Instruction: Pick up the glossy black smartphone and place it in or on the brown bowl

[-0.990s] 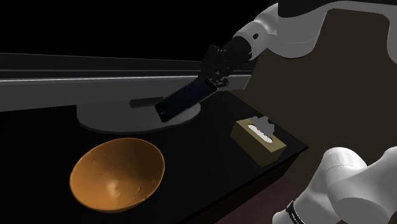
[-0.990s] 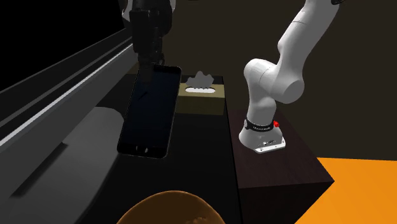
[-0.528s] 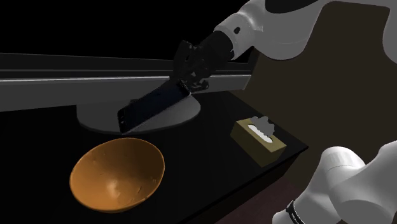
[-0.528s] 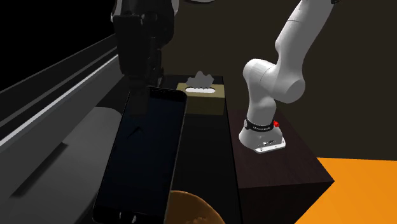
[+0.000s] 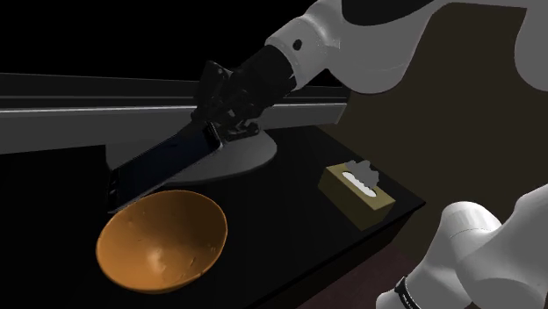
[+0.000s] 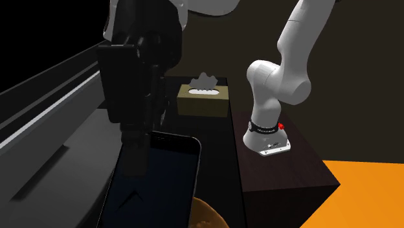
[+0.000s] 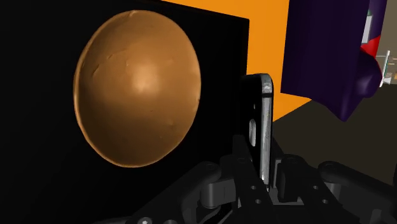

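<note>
Shoulder view: the white Franka arm (image 5: pixel 351 39) is reaching down and to the left over a black table (image 5: pixel 290 224), and its black gripper (image 5: pixel 218 133) is clamping the upper end of a glossy black smartphone (image 5: pixel 158 167). The phone is hanging in the air, slanting down toward the picture's left. Its lower end is sitting just above the far left rim of the brown bowl (image 5: pixel 162 239), apart from it as far as I can tell. The bowl is resting upright on the table near the front. Behind it a flat round grey disc (image 5: pixel 250 158) is lying on the tabletop, and a tan tissue box (image 5: pixel 356 186) is standing well off to the right, near the table's edge.

In the second exterior view, the gripper (image 6: pixel 134 150) is looming large in the foreground and gripping the smartphone (image 6: pixel 155 188) by its top, with the screen facing the camera. A sliver of the bowl (image 6: pixel 208 217) is peeking out at the bottom edge. The tissue box (image 6: pixel 204 99) is sitting farther back, and the arm's base (image 6: pixel 267 139) is standing on its dark stand (image 6: pixel 285 171) beside an orange floor (image 6: pixel 369 194).

Through the wrist view, the phone (image 7: pixel 264 121) is showing edge-on, pinched in the gripper (image 7: pixel 262 173) between both fingers (image 7: pixel 236 159). The bowl's (image 7: pixel 137 89) hollow is lying beyond, off to one side of the phone.
</note>
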Available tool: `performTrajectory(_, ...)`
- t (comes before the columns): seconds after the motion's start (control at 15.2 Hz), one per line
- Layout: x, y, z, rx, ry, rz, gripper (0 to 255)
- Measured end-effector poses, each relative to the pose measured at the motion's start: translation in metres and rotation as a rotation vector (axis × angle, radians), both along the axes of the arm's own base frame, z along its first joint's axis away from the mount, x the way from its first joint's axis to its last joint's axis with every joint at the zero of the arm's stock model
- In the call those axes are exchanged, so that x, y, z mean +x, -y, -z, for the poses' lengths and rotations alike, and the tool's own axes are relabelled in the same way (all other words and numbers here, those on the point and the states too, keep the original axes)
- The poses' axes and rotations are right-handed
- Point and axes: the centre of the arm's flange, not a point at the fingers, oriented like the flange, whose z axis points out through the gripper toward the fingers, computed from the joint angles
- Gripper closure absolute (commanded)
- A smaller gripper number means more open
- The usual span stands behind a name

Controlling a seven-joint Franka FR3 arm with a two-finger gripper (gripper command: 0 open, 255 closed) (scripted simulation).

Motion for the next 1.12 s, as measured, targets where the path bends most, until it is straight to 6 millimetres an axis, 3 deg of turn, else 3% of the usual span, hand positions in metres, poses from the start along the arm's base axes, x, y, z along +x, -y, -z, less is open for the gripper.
performTrajectory(1.12, 0.0, 0.0, 0.082, 0.0, 0.0, 0.001, 255)
